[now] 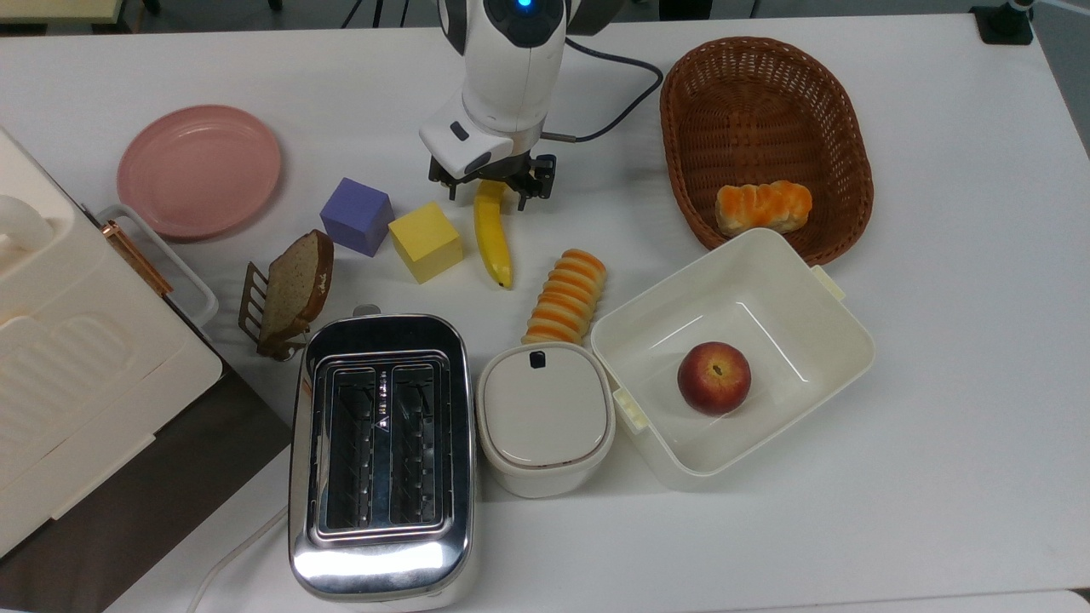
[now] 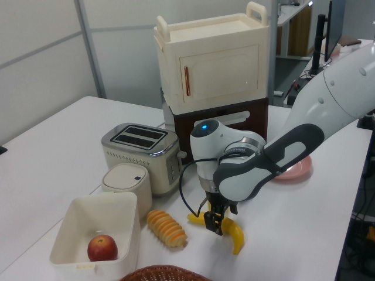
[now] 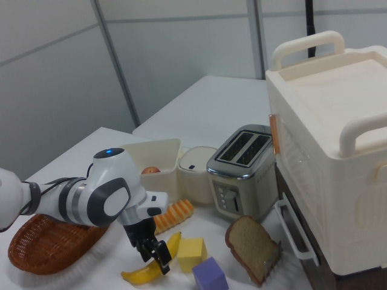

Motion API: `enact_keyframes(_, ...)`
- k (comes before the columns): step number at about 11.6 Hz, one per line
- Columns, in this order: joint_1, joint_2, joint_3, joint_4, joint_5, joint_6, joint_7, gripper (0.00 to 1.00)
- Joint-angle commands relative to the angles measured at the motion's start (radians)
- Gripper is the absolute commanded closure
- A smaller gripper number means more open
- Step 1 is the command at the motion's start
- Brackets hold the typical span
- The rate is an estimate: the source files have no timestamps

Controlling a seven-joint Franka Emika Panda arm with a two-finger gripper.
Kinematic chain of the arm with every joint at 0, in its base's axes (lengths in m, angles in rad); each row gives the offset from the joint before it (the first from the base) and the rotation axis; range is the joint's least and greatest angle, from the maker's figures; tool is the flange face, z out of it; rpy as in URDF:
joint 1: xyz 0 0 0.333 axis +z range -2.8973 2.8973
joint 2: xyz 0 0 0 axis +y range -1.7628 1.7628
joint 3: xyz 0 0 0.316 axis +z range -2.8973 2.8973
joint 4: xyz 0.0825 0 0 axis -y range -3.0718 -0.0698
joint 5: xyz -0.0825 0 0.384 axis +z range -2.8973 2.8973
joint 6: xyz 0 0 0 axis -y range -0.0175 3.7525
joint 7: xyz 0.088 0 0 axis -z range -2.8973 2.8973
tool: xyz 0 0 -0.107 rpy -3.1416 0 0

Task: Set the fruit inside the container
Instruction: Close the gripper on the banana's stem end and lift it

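Note:
The fruit, a long yellow banana [image 1: 492,238] with a dark tip, lies on the white table between a yellow cube and a striped bread roll. My gripper [image 1: 490,186] stands over its upper end, open, with one finger on each side of it. In the left view the gripper [image 2: 215,222] sits low on the banana [image 2: 234,234]. The right view shows the gripper [image 3: 156,254] down at the banana [image 3: 142,275] too. The container, a cream-white square tub [image 1: 647,340], is at the top view's lower right and holds a red-yellow apple [image 1: 714,377].
A yellow cube [image 1: 426,241] and a purple cube [image 1: 357,215] lie left of the banana, and a ridged bread roll [image 1: 566,295] lies right of it. A wicker basket [image 1: 766,94], lidded white box [image 1: 545,417], toaster [image 1: 381,455], bread slice [image 1: 295,289] and pink plate [image 1: 199,170] stand around.

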Motion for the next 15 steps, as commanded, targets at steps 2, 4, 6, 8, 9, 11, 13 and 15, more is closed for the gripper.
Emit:
enact_keyframes(2,0.002,0.004,-0.002,0.005,-0.029,0.024,0.027,0.74)
enact_keyframes(4,0.002,0.004,-0.002,0.005,-0.029,0.024,0.027,0.84)
enact_keyframes(6,0.002,0.000,-0.003,0.005,-0.029,0.022,0.025,0.84)
enact_keyframes(8,0.005,-0.030,-0.002,0.005,-0.029,0.016,0.027,0.85)
enact_keyframes(9,0.008,-0.059,-0.002,0.005,-0.027,0.009,0.027,0.85)
enact_keyframes(11,0.011,-0.123,-0.002,0.013,-0.024,0.001,0.044,0.86)
enact_keyframes(13,0.025,-0.139,0.009,0.075,-0.022,-0.060,0.051,0.86)
enact_keyframes(15,0.028,-0.141,0.021,0.158,-0.016,-0.094,0.065,0.86)
